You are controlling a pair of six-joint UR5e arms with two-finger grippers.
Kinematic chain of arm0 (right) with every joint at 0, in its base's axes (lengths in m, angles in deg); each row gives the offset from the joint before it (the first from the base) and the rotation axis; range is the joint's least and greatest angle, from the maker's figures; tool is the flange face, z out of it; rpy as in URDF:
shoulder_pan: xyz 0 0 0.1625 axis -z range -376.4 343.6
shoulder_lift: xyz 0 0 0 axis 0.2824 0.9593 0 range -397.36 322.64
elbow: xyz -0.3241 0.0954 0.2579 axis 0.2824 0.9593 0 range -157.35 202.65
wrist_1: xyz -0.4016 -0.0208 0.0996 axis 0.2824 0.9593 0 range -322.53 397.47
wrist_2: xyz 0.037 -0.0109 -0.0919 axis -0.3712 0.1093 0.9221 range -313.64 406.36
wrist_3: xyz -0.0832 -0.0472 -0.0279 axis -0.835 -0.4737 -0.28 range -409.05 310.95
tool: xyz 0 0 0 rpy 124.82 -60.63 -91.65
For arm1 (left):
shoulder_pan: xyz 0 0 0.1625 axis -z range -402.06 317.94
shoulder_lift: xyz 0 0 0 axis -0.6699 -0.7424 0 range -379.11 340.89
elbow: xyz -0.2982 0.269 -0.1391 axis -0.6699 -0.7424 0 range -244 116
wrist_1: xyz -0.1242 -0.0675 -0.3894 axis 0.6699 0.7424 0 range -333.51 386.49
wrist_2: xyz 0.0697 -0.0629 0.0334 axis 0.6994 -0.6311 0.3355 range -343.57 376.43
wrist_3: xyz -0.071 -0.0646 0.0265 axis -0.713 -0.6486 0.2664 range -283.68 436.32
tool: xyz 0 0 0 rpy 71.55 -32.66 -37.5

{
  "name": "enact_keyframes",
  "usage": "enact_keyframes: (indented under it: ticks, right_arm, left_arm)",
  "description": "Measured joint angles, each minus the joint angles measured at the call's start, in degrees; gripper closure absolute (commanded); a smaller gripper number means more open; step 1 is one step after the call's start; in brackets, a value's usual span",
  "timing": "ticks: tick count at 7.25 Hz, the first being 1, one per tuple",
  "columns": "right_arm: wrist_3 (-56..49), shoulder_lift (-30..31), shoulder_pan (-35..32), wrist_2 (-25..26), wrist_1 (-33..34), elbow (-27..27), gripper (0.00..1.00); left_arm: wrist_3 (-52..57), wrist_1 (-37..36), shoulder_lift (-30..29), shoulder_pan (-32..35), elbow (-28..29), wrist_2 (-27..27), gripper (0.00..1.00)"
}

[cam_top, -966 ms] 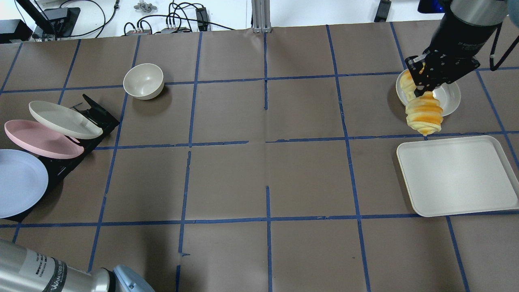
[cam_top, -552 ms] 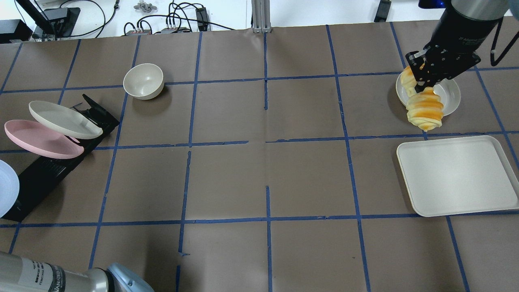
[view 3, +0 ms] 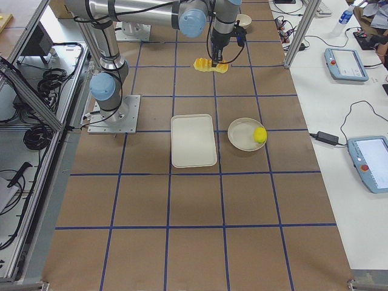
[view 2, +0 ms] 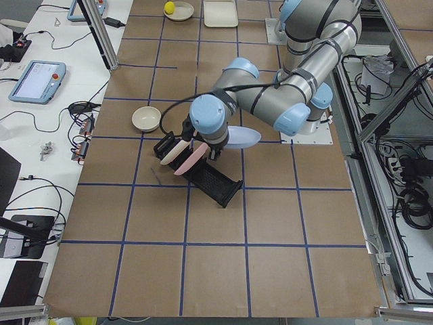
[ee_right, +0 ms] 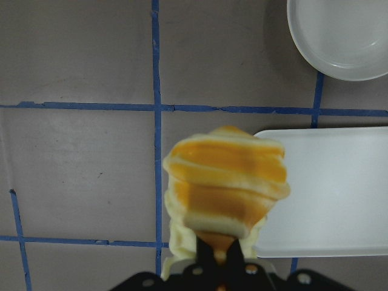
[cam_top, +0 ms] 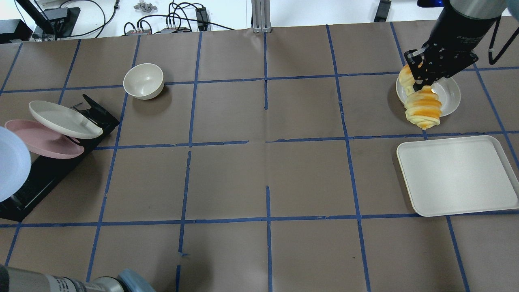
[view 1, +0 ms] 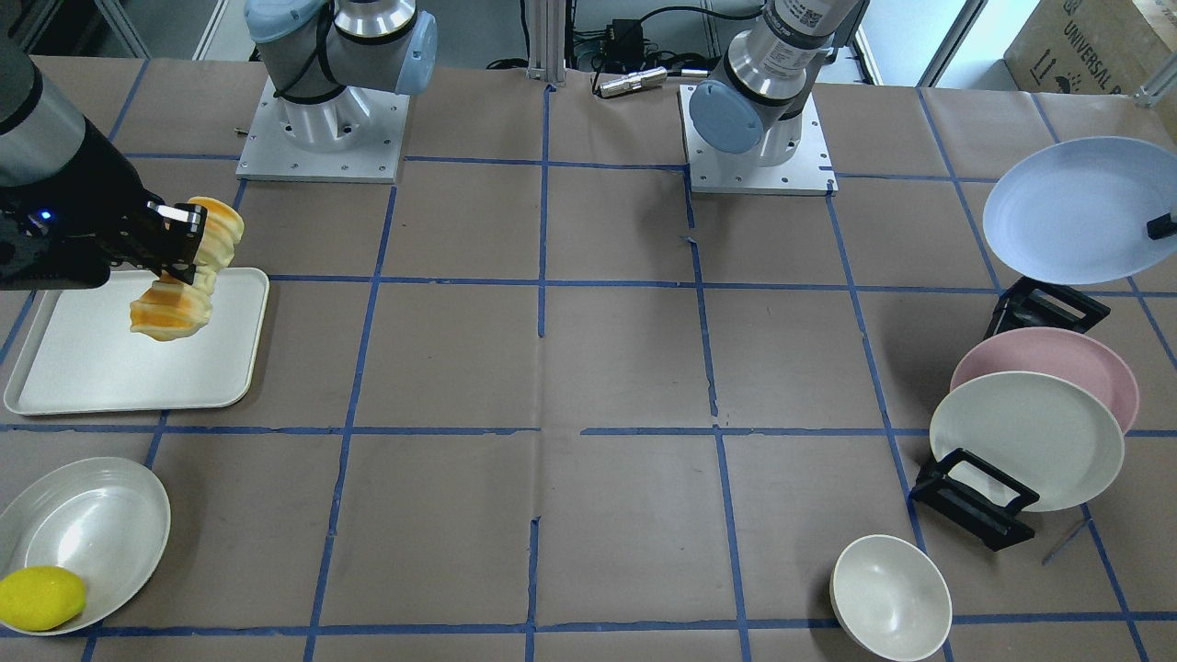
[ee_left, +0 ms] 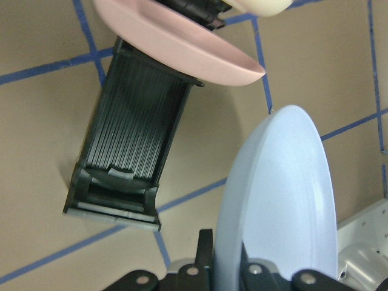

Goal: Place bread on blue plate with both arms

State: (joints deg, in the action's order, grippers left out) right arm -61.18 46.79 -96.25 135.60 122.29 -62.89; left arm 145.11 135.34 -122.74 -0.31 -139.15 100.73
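Jaws on the right gripper (view 1: 188, 248) are pinching the middle of the bread (view 1: 170, 308), which in the front-facing view hangs in the air by the worktop's left end, near the white tray (view 1: 110, 386). At the right end, the blue plate (view 1: 1071, 211) is held up clear of the black rack (view 1: 965, 519) that carries the pink plate (view 1: 1057, 349) and cream plate (view 1: 1025, 441). Overhead, only a slice of the blue plate shows at the left edge, and the bread dangles in front of a shallow white dish (cam_top: 450, 95). Left side view: plate's tilted, up in the air beside the rack. Right side view: bread's off the table, with a lemon (view 3: 260, 134) in the dish. Left wrist cam: left gripper (ee_left: 225, 265) jaws are clamped on the plate's rim. Right wrist cam: bread dead ahead, nipped between the fingers.
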Motion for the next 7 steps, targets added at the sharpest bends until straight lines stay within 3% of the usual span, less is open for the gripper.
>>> enact_keyframes:
  ticks: [3, 7]
  right_arm:
    - [0.0, -0.75, -0.08, -0.04, 0.63, -0.21, 0.91]
    - [4.38, -2.62, -3.74, -0.09, 2.06, -0.27, 0.92]
  left_arm:
    - [-15.39, -2.43, 2.47, 16.4, -4.61, -4.29, 0.88]
    - [-38.85, -17.33, 1.94, 35.8, -15.72, -8.41, 0.88]
